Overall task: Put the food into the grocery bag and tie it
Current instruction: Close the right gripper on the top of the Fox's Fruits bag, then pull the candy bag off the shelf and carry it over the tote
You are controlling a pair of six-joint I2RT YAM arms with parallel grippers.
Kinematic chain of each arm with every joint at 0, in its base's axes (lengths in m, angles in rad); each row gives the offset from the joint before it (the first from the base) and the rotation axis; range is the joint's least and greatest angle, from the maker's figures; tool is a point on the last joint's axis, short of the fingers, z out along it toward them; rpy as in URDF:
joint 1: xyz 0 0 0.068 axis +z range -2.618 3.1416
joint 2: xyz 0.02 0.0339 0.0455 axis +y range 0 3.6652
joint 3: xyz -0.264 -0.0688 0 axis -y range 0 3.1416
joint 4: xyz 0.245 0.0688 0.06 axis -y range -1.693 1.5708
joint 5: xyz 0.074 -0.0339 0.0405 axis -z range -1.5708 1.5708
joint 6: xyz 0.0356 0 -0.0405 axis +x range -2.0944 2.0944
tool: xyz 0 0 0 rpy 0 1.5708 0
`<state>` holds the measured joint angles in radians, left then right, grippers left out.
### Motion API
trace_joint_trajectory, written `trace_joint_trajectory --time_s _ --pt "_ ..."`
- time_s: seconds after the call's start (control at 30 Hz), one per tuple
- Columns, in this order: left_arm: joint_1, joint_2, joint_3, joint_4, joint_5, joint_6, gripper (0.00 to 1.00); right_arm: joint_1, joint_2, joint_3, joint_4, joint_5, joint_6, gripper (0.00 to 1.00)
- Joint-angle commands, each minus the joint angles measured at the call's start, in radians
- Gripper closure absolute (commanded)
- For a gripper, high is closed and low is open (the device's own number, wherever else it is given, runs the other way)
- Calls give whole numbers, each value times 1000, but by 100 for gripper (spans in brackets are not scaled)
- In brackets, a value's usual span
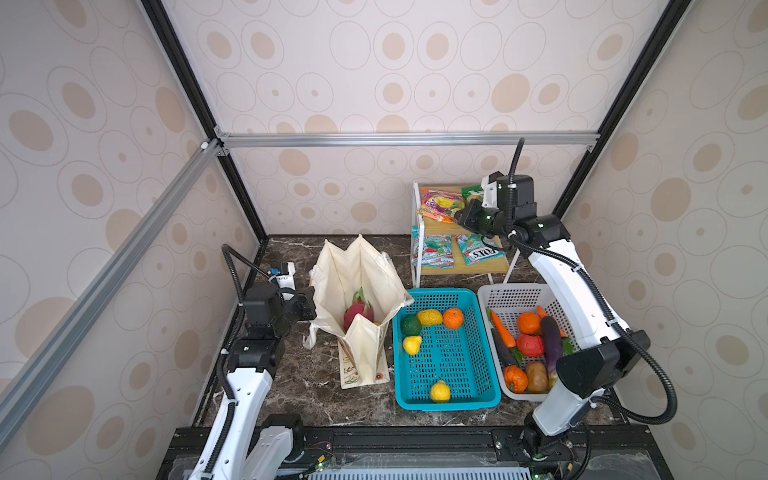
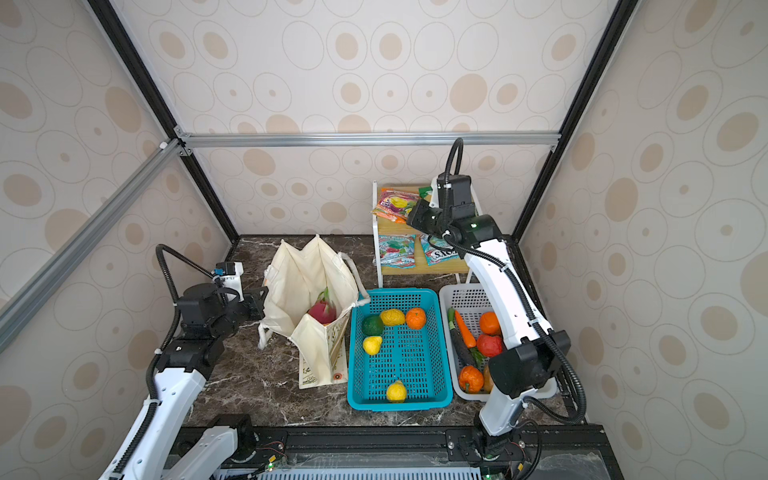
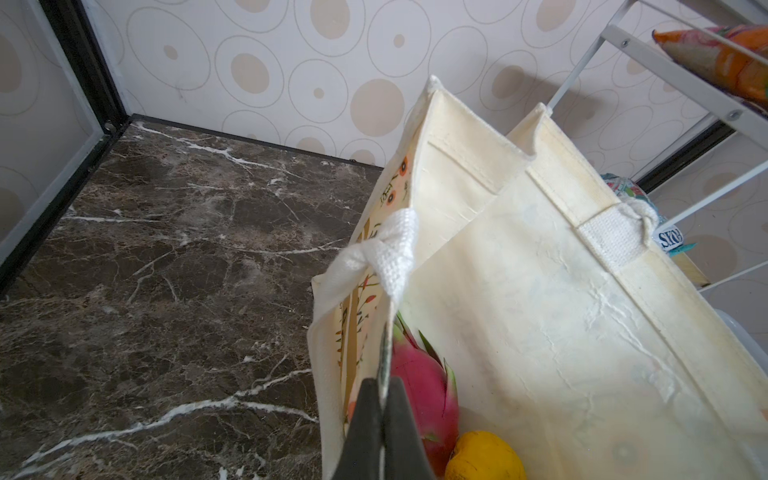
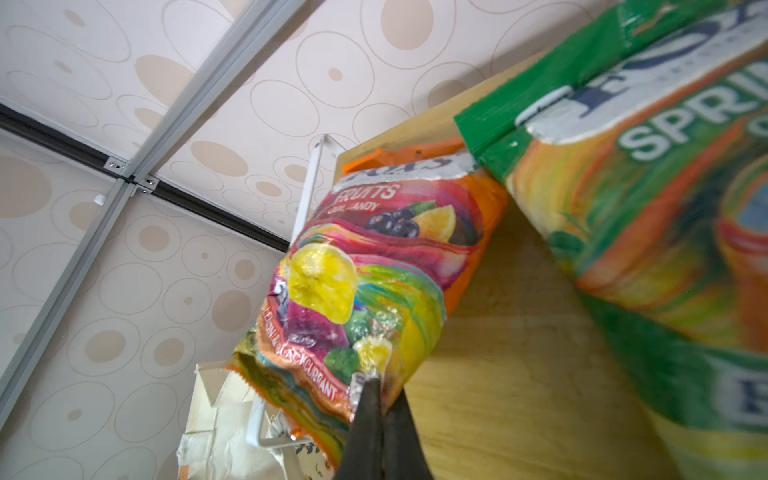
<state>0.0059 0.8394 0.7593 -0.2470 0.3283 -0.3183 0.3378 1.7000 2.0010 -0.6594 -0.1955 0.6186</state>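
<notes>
Since everything has to end up inside it, look first at the grocery bag [image 1: 357,286]. It stands upright on the tabletop [image 1: 299,386], left of the middle, with its mouth spread open toward the ceiling. Behind it and to the right, past the teal basket [image 1: 446,405], is the white-framed shelf [image 1: 417,249]. On its upper board lies the orange snack packet [image 1: 440,204], next to a green snack packet [image 1: 471,192] that the wrist partly hides.

From where I stand, the right arm [image 1: 573,291] is plainly the nearer one to that shelf. The left arm [image 1: 249,374] is close beside the bag. The orange snack packet's long axis runs away from the right jaws toward the back of the board, so they have it by its near end. The bag lies to the left of that grip and lower down. I judge the carry has to rise clear of the shelf frame, then go across and down into the mouth.

Already inside the bag are the pink dragon fruit [image 3: 424,386] and a yellow fruit [image 3: 484,455]. The right jaws are clenched on the packet's edge, with foil pinched between them. The left jaws are clamped on the bag's rim just below a white handle [image 3: 395,249], holding that side out.
</notes>
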Motion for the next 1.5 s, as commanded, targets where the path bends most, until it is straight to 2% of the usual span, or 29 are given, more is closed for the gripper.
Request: trace_joint_trajectory --time_s 0.0,0.17,0.37,0.47,0.63,0.87,1.1,1.3,1.47 --pt "5 -1 -1 -12 28 -10 100 22 -73 51 -7 -32 -27 100" --pt "4 -4 -4 -7 29 -16 100 34 -96 60 29 -99 -45 100" --pt "5 -10 -9 -7 36 -21 100 32 -32 153 -68 -100 -91 100" --pt "5 -16 -13 -8 31 -19 100 33 -20 177 -67 -146 -89 100" --pt "5 -13 -19 -2 36 -25 100 70 -74 174 -45 -171 -89 100" --pt "5 -11 -21 14 43 -37 100 179 -181 146 -36 -126 -113 100" --pt "4 -11 -25 27 62 -53 100 294 -226 65 3 -87 -103 100" --pt "5 -11 -33 46 80 -74 100 414 -176 -2 76 -76 -77 100" --pt "5 -9 -30 56 93 -86 100 491 -52 2 130 -90 -53 100"
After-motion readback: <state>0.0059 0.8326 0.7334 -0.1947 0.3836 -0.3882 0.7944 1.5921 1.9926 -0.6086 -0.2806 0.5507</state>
